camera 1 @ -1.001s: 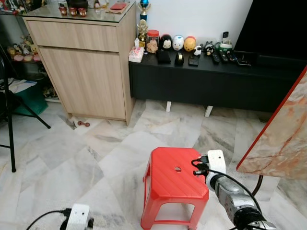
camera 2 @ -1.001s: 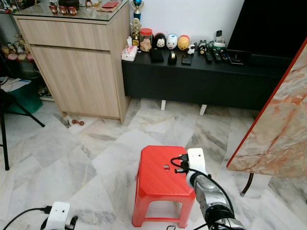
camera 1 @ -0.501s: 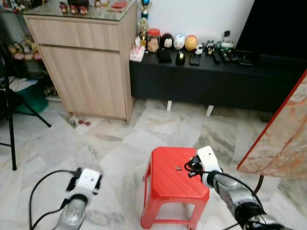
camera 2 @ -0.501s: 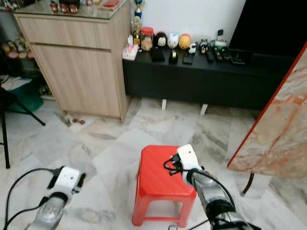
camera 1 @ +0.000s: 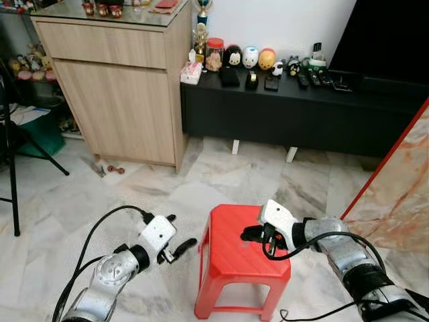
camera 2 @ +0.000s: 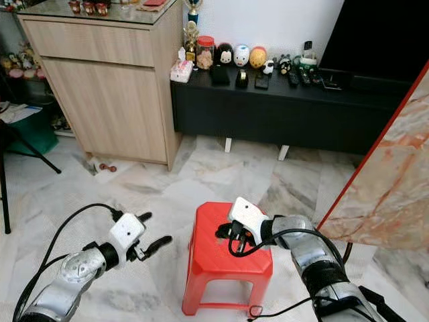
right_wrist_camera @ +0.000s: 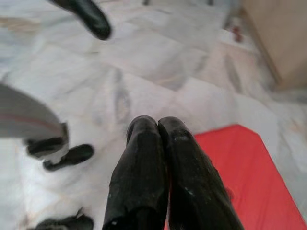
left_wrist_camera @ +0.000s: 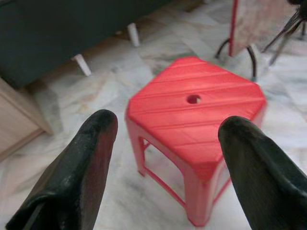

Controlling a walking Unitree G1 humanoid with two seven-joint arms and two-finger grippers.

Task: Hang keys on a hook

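Keys and hook cannot be seen, so this seems the searching step. The left gripper (camera 1: pixel 179 243), spread wide, faces the red stool (camera 1: pixel 242 253) at 3 o'clock; the right gripper (camera 1: pixel 253 234), pressed together and empty, hovers above it. Next: locate the keys.

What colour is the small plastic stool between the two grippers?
The stool is bright red, seen best in the left wrist view.

Stool (camera 1: pixel 242 247): red moulded plastic, ribbed top, slight sheen. Floor (camera 1: pixel 161 194): polished grey-veined marble tiles, glossy; cabinet (camera 1: pixel 124 100): pale matt wood grain with a glass top. Both arms brushed silver metal, fingers (left_wrist_camera: pixel 84 163) matt black, rubbery-looking
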